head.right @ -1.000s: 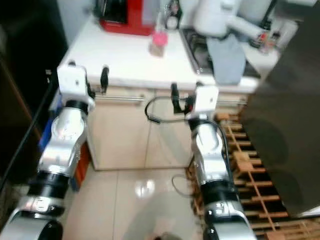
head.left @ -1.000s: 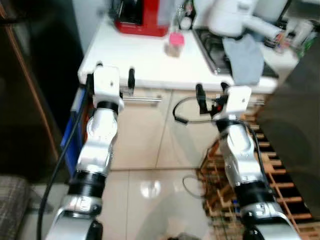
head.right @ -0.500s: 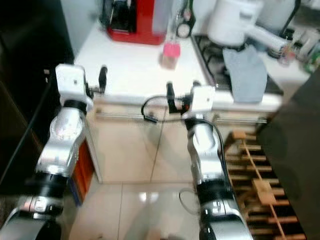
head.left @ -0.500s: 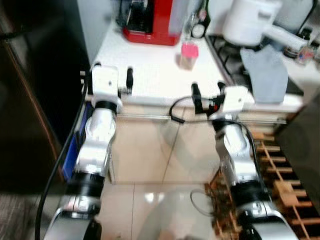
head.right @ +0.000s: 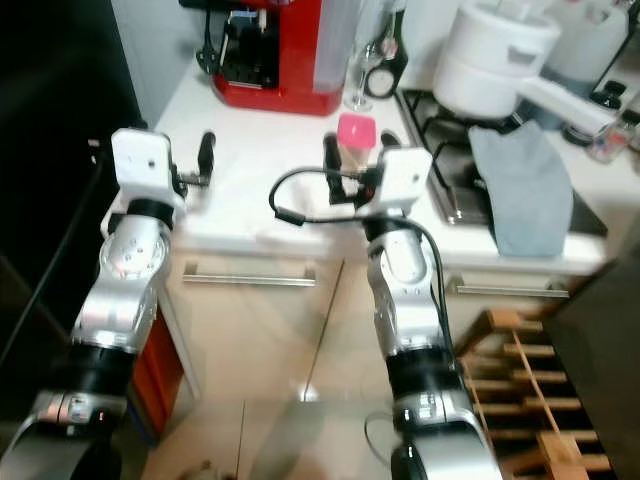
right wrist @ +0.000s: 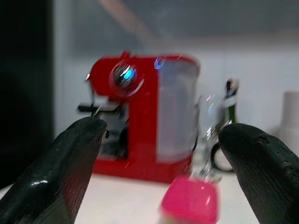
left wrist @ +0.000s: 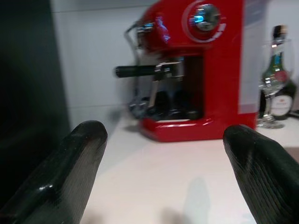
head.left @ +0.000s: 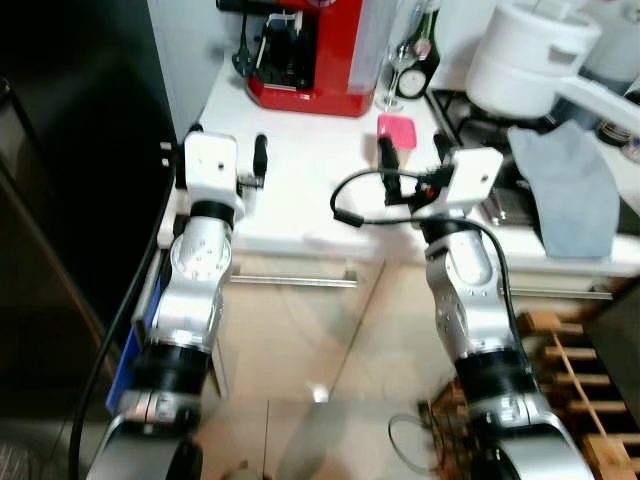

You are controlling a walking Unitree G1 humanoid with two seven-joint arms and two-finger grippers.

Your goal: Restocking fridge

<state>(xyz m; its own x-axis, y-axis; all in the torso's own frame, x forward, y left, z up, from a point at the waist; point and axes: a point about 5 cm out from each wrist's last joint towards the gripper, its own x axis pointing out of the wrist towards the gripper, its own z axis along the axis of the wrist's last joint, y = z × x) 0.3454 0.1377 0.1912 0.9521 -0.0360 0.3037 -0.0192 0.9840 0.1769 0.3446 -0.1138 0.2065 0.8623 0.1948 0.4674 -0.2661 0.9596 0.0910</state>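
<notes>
A small jar with a pink lid (head.left: 397,130) stands on the white counter (head.left: 300,190), in front of a red coffee machine. My right gripper (head.left: 413,160) is open above the counter. In the right wrist view the jar (right wrist: 191,205) sits low between its fingers (right wrist: 70,172), a little ahead of them and untouched. My left gripper (head.left: 230,150) is open too, over the counter's left end with nothing in it; its wrist view looks at the coffee machine (left wrist: 196,70). The dark fridge (head.left: 60,200) stands to the left of the counter.
Behind the jar are the red coffee machine (head.left: 310,50), a wine glass (head.left: 403,60) and a dark bottle (head.left: 428,50). A white pot (head.left: 520,60) and a grey cloth (head.left: 570,190) lie on the stove at right. A wooden rack (head.left: 590,370) stands on the floor at lower right.
The whole view has shifted: the counter is nearer and lower in the picture. Both grippers, earlier at the counter's front edge, are now over its top, the right one close to the jar.
</notes>
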